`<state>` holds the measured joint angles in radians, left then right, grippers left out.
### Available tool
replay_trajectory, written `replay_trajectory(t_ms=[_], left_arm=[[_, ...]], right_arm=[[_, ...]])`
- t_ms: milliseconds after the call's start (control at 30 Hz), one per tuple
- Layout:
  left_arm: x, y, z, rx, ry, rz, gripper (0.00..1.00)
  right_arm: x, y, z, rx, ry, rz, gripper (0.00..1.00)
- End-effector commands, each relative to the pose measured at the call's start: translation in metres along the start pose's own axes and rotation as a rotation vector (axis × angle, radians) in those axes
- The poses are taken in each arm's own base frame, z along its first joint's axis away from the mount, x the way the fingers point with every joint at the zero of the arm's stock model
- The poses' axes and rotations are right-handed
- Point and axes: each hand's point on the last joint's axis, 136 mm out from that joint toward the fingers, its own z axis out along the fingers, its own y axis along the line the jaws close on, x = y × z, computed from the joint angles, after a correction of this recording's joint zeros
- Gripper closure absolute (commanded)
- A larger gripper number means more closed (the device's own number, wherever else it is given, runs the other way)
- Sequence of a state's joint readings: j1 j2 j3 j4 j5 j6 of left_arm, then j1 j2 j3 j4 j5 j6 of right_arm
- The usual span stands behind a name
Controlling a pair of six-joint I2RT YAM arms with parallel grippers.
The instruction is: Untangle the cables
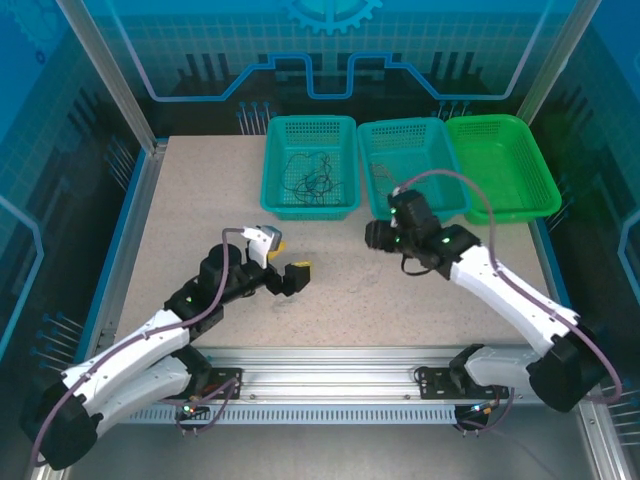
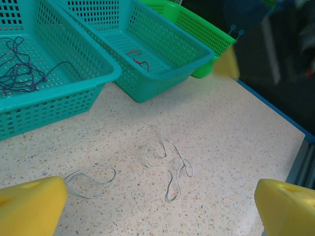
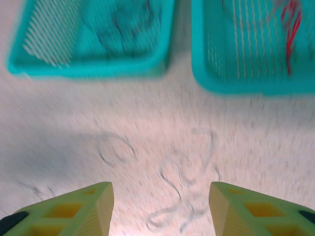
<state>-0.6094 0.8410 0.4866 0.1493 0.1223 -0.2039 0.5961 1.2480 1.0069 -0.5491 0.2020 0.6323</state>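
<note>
Cables (image 2: 166, 169) on table (image 2: 236, 147) before baskets (image 2: 165, 81)

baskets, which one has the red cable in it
The middle teal basket holds the red cable. The teal basket to its left holds a dark tangle instead, and the third basket is green.

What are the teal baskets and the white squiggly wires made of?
The teal baskets look like moulded plastic: smooth, slightly glossy, with even grids of holes. The white wires seem plastic-coated, thin and bendy, lying in loose curls; their core is hidden.

Speckled beige table (image 1: 180, 220), blue panelled walls (image 1: 200, 50)
</note>
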Motion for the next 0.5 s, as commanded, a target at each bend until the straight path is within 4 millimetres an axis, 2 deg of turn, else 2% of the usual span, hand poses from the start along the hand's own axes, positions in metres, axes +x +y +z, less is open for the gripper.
replay_trajectory(t_ms=[0,100,167,300,467], left_arm=[[-0.026,-0.014,-0.003,0.056,-0.059,0.029,0.01],[-0.023,-0.012,-0.004,0.046,-0.049,0.016,0.01],[-0.02,-0.011,-0.005,0.043,-0.046,0.005,0.01],[-0.017,-0.012,-0.005,0.05,-0.035,-0.012,0.01],[-0.015,-0.011,-0.007,0.041,-0.014,-0.018,0.01]], right_arm=[[0.045,-0.004,0.026,0.064,0.131,-0.022,0.46],[0.073,-0.007,0.046,0.123,0.218,-0.068,0.46],[0.083,-0.014,0.06,0.173,0.253,-0.087,0.45],[0.093,-0.014,0.086,0.184,0.297,-0.11,0.45],[0.106,-0.012,0.104,0.178,0.363,-0.11,0.56]])
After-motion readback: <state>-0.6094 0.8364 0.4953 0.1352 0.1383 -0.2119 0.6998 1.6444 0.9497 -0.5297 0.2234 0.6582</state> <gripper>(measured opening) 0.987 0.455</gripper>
